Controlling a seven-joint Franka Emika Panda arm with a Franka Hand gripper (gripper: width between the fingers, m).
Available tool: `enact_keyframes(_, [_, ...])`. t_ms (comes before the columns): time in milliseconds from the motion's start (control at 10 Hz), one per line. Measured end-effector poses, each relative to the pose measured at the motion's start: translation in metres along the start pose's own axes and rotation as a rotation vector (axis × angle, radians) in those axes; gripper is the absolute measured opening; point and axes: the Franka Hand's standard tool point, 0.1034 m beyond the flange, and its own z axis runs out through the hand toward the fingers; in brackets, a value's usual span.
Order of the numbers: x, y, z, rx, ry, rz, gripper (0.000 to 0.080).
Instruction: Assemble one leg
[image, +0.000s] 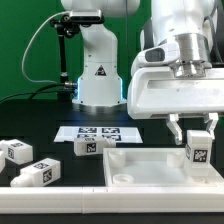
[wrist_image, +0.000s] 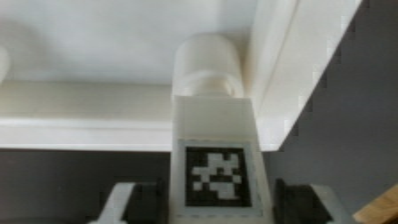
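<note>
Exterior view's right: the end effector grips one leg by the tray's corner. Seating it seemingly remains undone.

I've got the exterior camera low out front, facing the arm's base across the table, gripper close in the foreground. My wrist camera looks down past the fingers, very near; both views share the leg between them and the tray below.

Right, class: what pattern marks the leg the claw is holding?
A black-and-white square tag on the white leg, clearest in the wrist view.
</note>
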Motion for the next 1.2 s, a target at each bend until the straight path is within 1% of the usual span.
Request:
enact_keyframes(400, [0.001, 0.002, 0.001, -0.004, 0.022, -0.002, 0.0284])
enact_keyframes(500, [0.001, 0.003, 0.001, -0.004, 0.022, -0.002, 0.0470])
enact_keyframes(600, [0.001, 0.003, 0.001, -0.004, 0.016, -0.002, 0.0470])
enact_keyframes(700, [0.004, 0.004, -0.003, 0.005, -0.029, 0.003, 0.0594])
enact_keyframes(800, [0.013, 0.006, -0.010, 0.011, -0.054, 0.011, 0.0632])
enact_keyframes(1000, [0.022, 0.007, -0.008, 0.017, -0.084, 0.021, 0.0645])
enact_keyframes(1100, [0.021, 0.005, -0.004, 0.026, -0.124, 0.025, 0.0648])
enact_keyframes(1200, [0.019, 0.000, 0.000, 0.044, -0.222, 0.049, 0.0648])
